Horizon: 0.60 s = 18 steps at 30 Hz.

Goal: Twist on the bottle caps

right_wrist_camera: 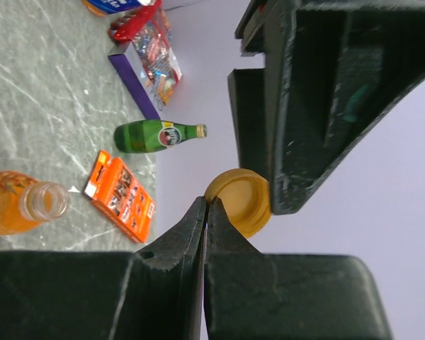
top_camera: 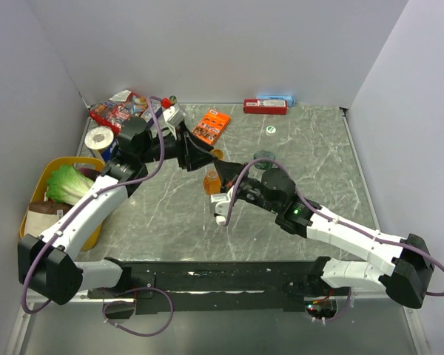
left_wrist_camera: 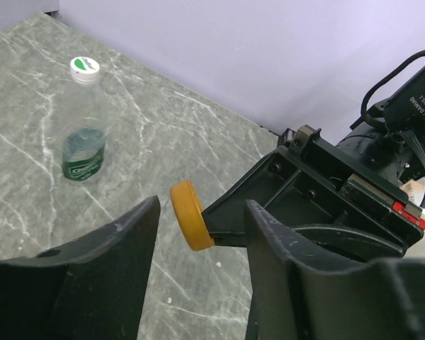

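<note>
Left gripper (left_wrist_camera: 202, 205) half open, straddling small round orange-brown plastic cap (left_wrist_camera: 190, 214). Right gripper (right_wrist_camera: 205, 207) pinches the cap's rim, clear of grey marbled worktop (left_wrist_camera: 163, 142). Likely a handover. Next: seat cap squarely on open-necked squat orange bottle (right_wrist_camera: 18, 205), then twist.

the marbled tabletop (top_camera: 318, 170) is carrying an orange bottle (top_camera: 211, 180), a dark green bottle (top_camera: 265, 157), a clear bottle with a whitish cap (top_camera: 270, 130), an orange box (top_camera: 211, 126) and a yellow basket (top_camera: 35, 196).
</note>
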{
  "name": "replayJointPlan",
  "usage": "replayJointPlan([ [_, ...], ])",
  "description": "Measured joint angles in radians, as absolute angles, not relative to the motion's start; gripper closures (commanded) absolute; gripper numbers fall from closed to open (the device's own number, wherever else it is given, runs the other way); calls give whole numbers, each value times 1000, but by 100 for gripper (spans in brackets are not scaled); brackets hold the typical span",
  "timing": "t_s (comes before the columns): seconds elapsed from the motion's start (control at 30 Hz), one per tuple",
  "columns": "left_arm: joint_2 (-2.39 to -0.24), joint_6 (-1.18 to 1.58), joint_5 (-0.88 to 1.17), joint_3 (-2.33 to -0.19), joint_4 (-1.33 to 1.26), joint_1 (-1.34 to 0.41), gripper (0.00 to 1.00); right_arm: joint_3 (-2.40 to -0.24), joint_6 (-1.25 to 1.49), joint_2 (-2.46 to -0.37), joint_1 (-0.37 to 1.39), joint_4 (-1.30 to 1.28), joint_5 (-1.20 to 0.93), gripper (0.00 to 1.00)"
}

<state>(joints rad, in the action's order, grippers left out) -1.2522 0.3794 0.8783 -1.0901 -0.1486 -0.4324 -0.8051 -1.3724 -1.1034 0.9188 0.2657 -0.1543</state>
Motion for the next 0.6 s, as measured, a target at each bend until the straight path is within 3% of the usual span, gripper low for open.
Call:
replayJointPlan([
  [0.23, -1256, 379, 875, -1083, -152, -452, 67, -805, -1402, -1103, 935, 279, -148, 100],
  [0.27, -1258, 378, 873, -1083, -152, -452, 76, -805, -1406, -1103, 937, 279, -147, 100],
  [0.4, -1259, 363, 868, -1083, -149, -453, 95, -805, -1416, -1103, 942, 276, -143, 100],
  [0.43, -1259, 356, 868, -1083, -147, -454, 99, -805, -1419, -1103, 943, 275, -142, 84],
  [0.47, -1259, 356, 868, -1083, -145, -454, 99, -805, -1419, -1103, 944, 273, -142, 74],
  [0.53, -1259, 345, 868, -1083, -138, -455, 99, -805, -1421, -1103, 945, 263, -139, 61],
  [0.6, -1254, 303, 865, -1083, -106, -457, 99, -805, -1420, -1101, 945, 239, -128, 58],
])
